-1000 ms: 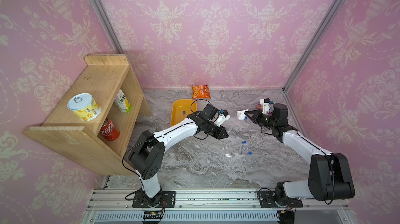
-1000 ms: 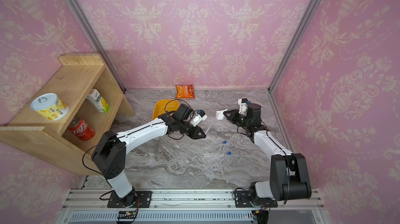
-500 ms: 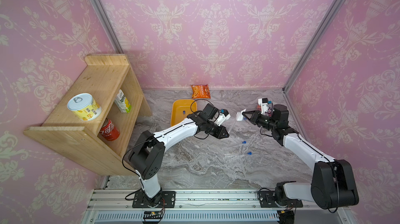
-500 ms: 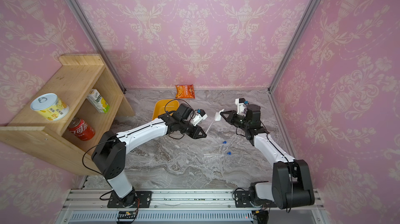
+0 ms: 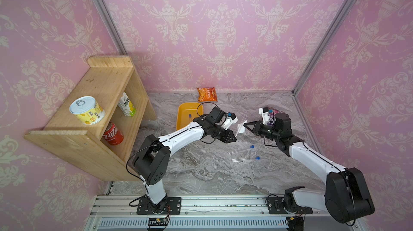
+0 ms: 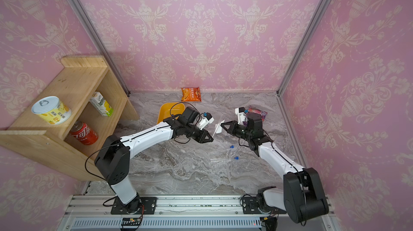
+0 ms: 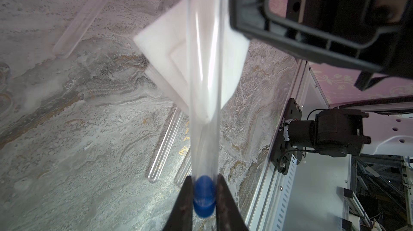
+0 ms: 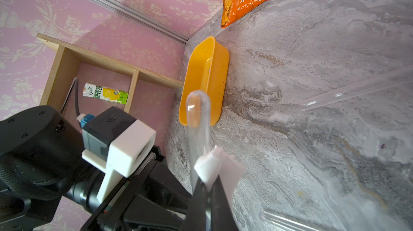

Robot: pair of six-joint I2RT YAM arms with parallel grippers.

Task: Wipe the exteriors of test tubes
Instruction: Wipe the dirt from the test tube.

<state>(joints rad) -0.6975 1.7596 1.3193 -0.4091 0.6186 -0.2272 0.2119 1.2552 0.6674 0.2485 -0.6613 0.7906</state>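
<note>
At the rear of the grey marble counter (image 5: 201, 174), an orange plastic tray (image 5: 184, 109) holds one blue-capped clear tube (image 5: 190, 115). The left tool (image 7: 204, 181) clamps a second capped tube (image 7: 204, 62). The right tool (image 8: 209, 185) pinches a white folded wipe (image 8: 215, 167).

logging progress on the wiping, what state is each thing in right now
thin clear blue-capped test tube: raised, cap end clamped in left gripper
white folded wipe: pinched in shut right gripper, alongside raised tube
three clear capped tubes: lying on grey marble table
capped tube in yellow plastic tray: lying inside
</note>
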